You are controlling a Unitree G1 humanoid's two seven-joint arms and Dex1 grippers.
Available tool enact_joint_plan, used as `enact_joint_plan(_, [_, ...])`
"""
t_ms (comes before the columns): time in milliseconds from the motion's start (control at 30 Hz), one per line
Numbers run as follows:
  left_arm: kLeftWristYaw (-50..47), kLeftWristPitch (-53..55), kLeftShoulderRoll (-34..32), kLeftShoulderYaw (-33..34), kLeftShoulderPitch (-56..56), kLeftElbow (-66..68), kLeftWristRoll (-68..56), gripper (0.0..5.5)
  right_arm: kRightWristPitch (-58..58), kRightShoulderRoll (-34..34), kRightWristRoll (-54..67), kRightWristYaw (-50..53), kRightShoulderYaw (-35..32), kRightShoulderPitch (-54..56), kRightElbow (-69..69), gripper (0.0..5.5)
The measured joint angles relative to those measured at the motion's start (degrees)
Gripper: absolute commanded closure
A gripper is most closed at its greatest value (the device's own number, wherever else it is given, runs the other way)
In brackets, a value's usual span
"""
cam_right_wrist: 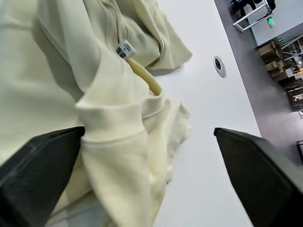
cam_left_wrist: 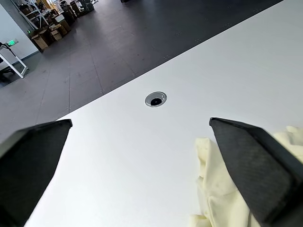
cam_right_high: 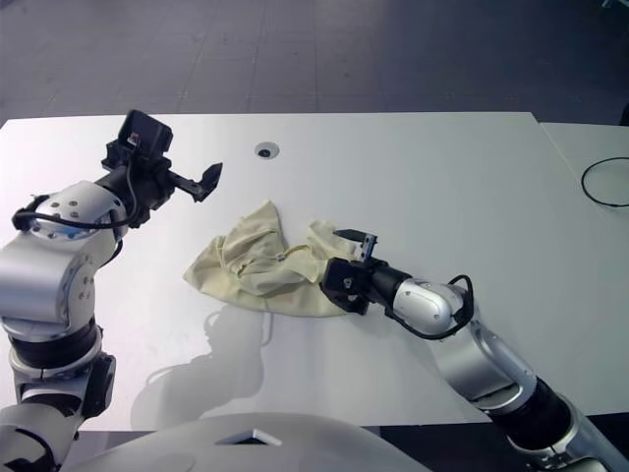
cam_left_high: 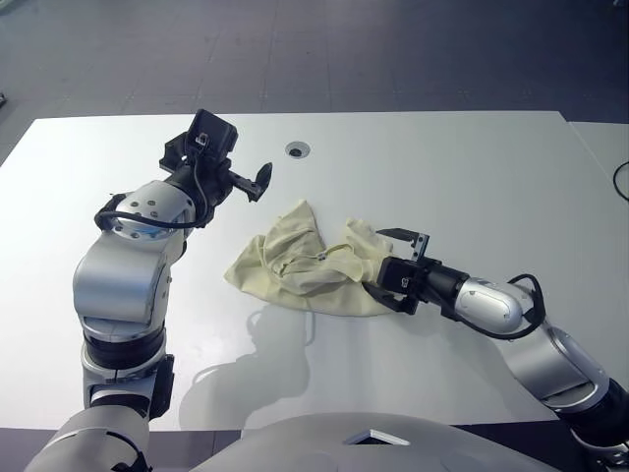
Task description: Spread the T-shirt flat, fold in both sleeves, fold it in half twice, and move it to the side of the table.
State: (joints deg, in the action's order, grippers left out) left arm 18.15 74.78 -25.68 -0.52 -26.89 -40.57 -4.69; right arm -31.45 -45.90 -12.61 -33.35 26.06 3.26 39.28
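Observation:
A pale yellow T-shirt (cam_left_high: 300,261) lies crumpled in a heap at the middle of the white table (cam_left_high: 472,167). My right gripper (cam_left_high: 391,267) is low at the heap's right edge, open, its fingers (cam_right_wrist: 40,170) set wide on either side of a bunched fold of the T-shirt (cam_right_wrist: 118,142). A neck label (cam_right_wrist: 125,48) shows on the cloth. My left gripper (cam_left_high: 224,165) hangs above the table behind and to the left of the shirt, open and holding nothing, with its fingertips (cam_left_high: 260,181) pointing toward the table's far edge. A corner of the T-shirt (cam_left_wrist: 222,194) shows beside its finger.
A round cable hole (cam_left_high: 297,149) sits in the table beyond the shirt. A black cable (cam_right_high: 604,182) lies on a neighbouring table at the far right. Bare tabletop surrounds the shirt on all sides; dark floor lies past the far edge.

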Motion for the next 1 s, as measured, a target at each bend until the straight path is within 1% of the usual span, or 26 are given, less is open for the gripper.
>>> enact_joint_plan(167, [-0.47, -0.23, -0.39, -0.34, 0.3, -0.08, -0.03, 0.1, 0.45, 1.01, -2.12, -0.47, 0.01, 0.0, -0.52, 1.79])
enact_joint_plan(200, [-0.49, -0.23, -0.4, -0.38, 0.32, -0.15, -0.03, 0.1, 0.5, 1.25, -2.23, -0.63, 0.01, -0.03, -0.52, 2.03])
enact_joint_plan(233, [-0.51, -0.23, -0.44, -0.45, 0.34, -0.23, -0.05, 0.1, 0.59, 1.36, -2.4, -0.8, 0.01, -0.07, -0.5, 2.12])
enact_joint_plan(267, [-0.52, -0.23, -0.5, -0.54, 0.36, -0.26, -0.05, 0.1, 0.62, 1.45, -2.66, -0.97, 0.0, -0.12, -0.49, 2.34])
enact_joint_plan(300, [-0.52, -0.23, -0.56, -0.65, 0.38, -0.27, -0.07, 0.1, 0.64, 1.65, -2.74, -1.24, 0.0, -0.15, -0.49, 2.42])
enact_joint_plan(400, [-0.51, -0.23, -1.13, -1.13, 0.7, -0.28, -0.09, 0.1, 0.62, 2.59, -2.71, -2.23, 0.0, -0.16, -0.42, 2.99])
enact_joint_plan(467, [-0.48, -0.23, -1.61, -1.35, 1.18, -0.36, -0.11, 0.1, 0.6, 2.81, -2.72, -2.82, 0.0, -0.16, -0.41, 3.2])
enact_joint_plan(900, [1.09, -1.6, -4.36, -1.65, 2.02, -0.73, -2.33, 0.1, 1.1, 3.46, -3.97, -4.48, -0.6, -1.12, -1.15, 5.31])
enact_joint_plan(933, [1.48, -1.99, -4.56, -1.92, 2.64, -0.74, -2.46, 0.1, 1.07, 3.67, -3.97, -4.47, -0.91, -1.12, -1.14, 5.43])
enact_joint_plan(1000, [3.39, -4.1, -6.29, -2.6, 4.74, -0.75, -3.63, 0.1, 0.91, 4.22, -3.79, -4.45, -2.43, -1.0, -0.98, 5.48])
